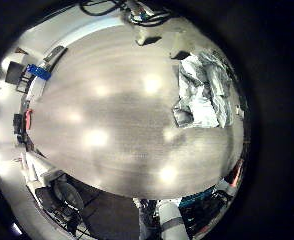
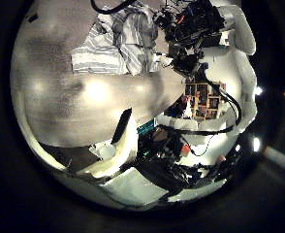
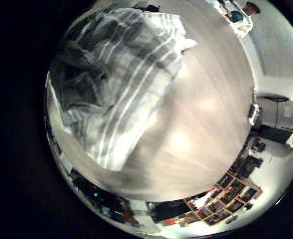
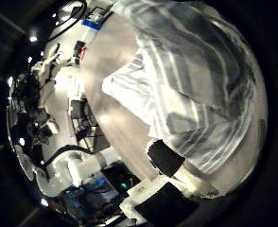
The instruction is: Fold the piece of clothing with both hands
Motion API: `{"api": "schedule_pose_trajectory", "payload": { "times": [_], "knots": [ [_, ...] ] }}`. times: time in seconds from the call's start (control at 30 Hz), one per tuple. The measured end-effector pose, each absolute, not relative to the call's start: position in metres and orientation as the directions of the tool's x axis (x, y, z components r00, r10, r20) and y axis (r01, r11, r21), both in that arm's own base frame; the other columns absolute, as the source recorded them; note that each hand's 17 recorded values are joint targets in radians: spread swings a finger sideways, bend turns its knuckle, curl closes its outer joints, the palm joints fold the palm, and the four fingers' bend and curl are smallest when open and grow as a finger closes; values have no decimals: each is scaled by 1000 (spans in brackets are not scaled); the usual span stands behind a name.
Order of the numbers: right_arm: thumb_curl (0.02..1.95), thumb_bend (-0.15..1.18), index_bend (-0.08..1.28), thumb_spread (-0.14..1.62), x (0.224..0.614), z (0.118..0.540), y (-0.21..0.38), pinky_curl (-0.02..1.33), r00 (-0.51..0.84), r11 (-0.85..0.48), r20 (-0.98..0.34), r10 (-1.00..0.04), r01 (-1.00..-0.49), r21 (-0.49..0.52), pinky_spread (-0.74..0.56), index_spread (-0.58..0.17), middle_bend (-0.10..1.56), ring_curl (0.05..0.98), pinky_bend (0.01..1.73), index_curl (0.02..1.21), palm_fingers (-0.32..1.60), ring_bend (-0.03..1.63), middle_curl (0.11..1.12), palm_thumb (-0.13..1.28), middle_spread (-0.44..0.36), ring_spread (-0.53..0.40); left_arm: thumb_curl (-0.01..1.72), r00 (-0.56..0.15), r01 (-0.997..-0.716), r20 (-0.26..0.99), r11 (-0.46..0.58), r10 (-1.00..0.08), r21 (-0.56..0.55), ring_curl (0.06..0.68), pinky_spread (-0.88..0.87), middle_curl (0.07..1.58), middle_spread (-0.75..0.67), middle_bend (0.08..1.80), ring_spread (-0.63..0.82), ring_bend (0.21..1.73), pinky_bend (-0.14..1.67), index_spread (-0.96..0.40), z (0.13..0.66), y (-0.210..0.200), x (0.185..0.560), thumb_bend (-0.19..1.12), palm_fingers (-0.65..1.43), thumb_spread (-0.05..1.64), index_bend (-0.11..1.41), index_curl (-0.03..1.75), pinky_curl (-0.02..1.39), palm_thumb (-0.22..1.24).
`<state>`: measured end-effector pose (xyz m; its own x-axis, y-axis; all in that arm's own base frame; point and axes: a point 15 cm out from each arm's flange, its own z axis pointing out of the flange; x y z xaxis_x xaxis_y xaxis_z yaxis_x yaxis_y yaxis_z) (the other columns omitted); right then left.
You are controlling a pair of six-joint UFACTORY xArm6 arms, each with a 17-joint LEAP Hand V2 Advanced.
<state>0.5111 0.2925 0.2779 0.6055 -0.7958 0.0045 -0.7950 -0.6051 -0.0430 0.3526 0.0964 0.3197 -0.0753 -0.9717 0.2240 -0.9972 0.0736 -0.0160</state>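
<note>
One striped shirt (image 3: 122, 85) is lying crumpled on the wooden table (image 3: 201, 119), and it is filling much of both right palm views, so it is sitting close under the right hand (image 4: 172, 175). A black and white part of that hand is showing right beside the shirt's edge, but I cannot tell whether its fingers are straight or curled. Farther off, in the left thumb side palm view, the same shirt (image 2: 118, 44) is lying bunched near the table's edge, and the other hand (image 2: 186, 34) is hanging over it, its dark fingers too cluttered to judge. The left hand's own fingers cannot be judged either. Nothing else is lying on the table beside the shirt. Beyond the table, shelves (image 2: 203, 99) are standing against the room's wall.
</note>
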Motion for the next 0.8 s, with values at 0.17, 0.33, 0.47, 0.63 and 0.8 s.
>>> {"api": "schedule_pose_trajectory", "payload": {
  "times": [0.17,0.33,0.47,0.63,0.8],
  "knots": [
    [504,-21,845,1117,510,280,298,254,613,-612,8,-790,-789,-53,430,-423,149,175,433,574,95,289,205,555,44,198,305,-76,-997,224,74,-972,-17,214,482,279,250,174,428,621,349,-37,320,97,352,-22,94,1090,184,378,328,329],
    [491,-21,277,1120,510,279,296,297,608,-607,8,-794,-793,-49,446,-425,236,224,568,407,-12,436,250,557,46,203,306,-76,-997,222,75,-972,-14,213,482,279,251,174,429,620,348,-37,319,99,351,-23,95,1083,183,378,327,327],
    [480,-21,399,1120,513,279,291,279,598,-598,8,-801,-800,-50,457,-436,150,208,518,394,112,363,239,559,56,206,306,-70,-998,225,69,-972,-16,213,482,278,251,173,429,620,348,-37,318,100,351,-23,96,1082,183,378,327,326],
    [470,-22,180,1120,514,291,284,299,589,-588,11,-808,-807,-61,475,-414,201,234,565,363,40,409,260,558,59,211,306,-70,-998,227,68,-971,-15,212,482,278,251,173,429,619,347,-37,317,99,351,-23,96,1081,183,377,327,326],
    [461,-23,115,1113,507,328,247,309,546,-546,12,-837,-836,-57,480,-416,203,247,610,282,2,450,284,562,83,224,307,-62,-998,223,61,-973,-10,212,482,277,251,172,429,618,346,-38,318,98,352,-23,98,1081,188,379,327,326]
  ]
}}
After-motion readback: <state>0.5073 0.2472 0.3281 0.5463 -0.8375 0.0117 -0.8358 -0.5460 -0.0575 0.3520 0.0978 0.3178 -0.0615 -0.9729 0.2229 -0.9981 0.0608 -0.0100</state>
